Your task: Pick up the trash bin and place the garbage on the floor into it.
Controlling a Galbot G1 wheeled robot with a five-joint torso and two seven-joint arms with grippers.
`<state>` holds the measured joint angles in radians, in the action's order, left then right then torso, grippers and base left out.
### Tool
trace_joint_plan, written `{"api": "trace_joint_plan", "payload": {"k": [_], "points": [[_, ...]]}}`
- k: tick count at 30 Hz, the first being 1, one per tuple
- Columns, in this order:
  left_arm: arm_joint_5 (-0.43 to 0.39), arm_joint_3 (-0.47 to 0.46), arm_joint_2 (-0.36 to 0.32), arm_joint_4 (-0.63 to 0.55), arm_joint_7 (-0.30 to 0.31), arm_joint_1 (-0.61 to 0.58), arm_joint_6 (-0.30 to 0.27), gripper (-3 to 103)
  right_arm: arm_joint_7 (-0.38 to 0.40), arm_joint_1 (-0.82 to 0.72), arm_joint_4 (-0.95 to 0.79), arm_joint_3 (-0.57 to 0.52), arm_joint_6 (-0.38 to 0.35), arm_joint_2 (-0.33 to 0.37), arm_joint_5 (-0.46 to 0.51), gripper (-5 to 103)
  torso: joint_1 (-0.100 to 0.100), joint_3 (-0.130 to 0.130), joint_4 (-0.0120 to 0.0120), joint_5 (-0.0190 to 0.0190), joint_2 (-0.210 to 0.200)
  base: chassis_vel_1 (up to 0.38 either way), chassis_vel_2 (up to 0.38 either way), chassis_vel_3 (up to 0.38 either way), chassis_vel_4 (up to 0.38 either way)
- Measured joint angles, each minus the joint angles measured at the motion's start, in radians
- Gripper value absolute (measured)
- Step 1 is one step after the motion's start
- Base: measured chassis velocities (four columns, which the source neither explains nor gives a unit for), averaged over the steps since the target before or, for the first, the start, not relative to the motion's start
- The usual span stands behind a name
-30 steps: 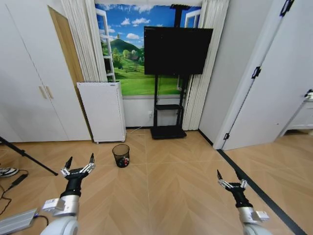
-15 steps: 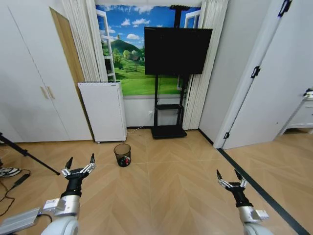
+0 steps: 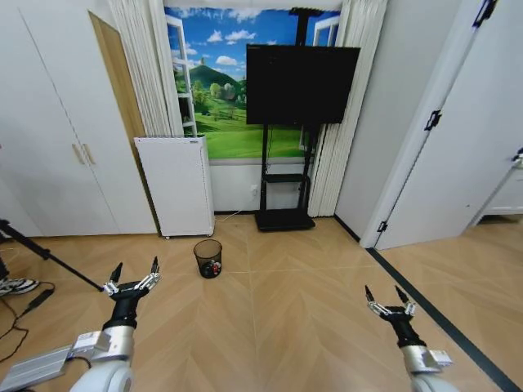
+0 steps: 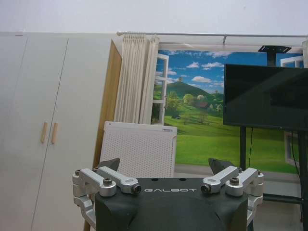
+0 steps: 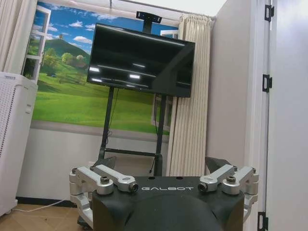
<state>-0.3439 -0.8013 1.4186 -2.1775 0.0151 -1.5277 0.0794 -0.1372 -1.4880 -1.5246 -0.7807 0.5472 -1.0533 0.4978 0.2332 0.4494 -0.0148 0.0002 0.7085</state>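
Observation:
The trash bin [image 3: 207, 258], a small black wire-mesh basket, stands upright on the wood floor well ahead of me, in front of the white appliance. Some garbage [image 3: 212, 267] shows as a red lump through the mesh low in the bin. My left gripper [image 3: 133, 272] is raised at the lower left, open and holding nothing, short of the bin and to its left. At the lower right my right gripper [image 3: 383, 292] is open too, far from the bin. In the wrist views, the left gripper [image 4: 163, 166] and the right gripper [image 5: 161, 161] each stand with their jaws spread.
A white appliance [image 3: 173, 186] stands against the wall behind the bin. A TV [image 3: 301, 73] on a black stand [image 3: 282, 219] is to its right. A tripod leg [image 3: 41, 251], cables and a shoe [image 3: 12, 286] lie at the left. A white door [image 3: 458, 139] is on the right.
The whole view has shifted, so the camera has moved; the bin looks about the same size and distance as before. Both grippers keep the same open pose.

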Motion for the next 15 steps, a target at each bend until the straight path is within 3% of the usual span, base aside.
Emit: {"api": "trace_joint_plan", "payload": {"k": [5,7,15], "points": [[-0.001,0.0,-0.001,0.002,0.0,0.004,0.0,100,0.026,0.003,0.0,0.008,0.002,0.0,-0.014,100,0.0,0.0,0.0,-0.0002,0.0,0.018,0.033,-0.026,-0.036],[-0.001,0.0,-0.002,0.002,0.0,0.005,0.0,100,0.034,0.015,0.004,0.024,0.039,-0.007,-0.006,100,0.0,0.0,0.0001,-0.0001,0.0,0.127,0.095,-0.119,-0.104],[-0.001,0.0,-0.002,0.002,0.0,0.004,0.0,100,0.04,0.019,0.004,0.035,0.051,-0.008,0.001,100,0.0,0.0,0.0003,-0.0004,0.0,0.136,0.107,-0.13,-0.093]]}}
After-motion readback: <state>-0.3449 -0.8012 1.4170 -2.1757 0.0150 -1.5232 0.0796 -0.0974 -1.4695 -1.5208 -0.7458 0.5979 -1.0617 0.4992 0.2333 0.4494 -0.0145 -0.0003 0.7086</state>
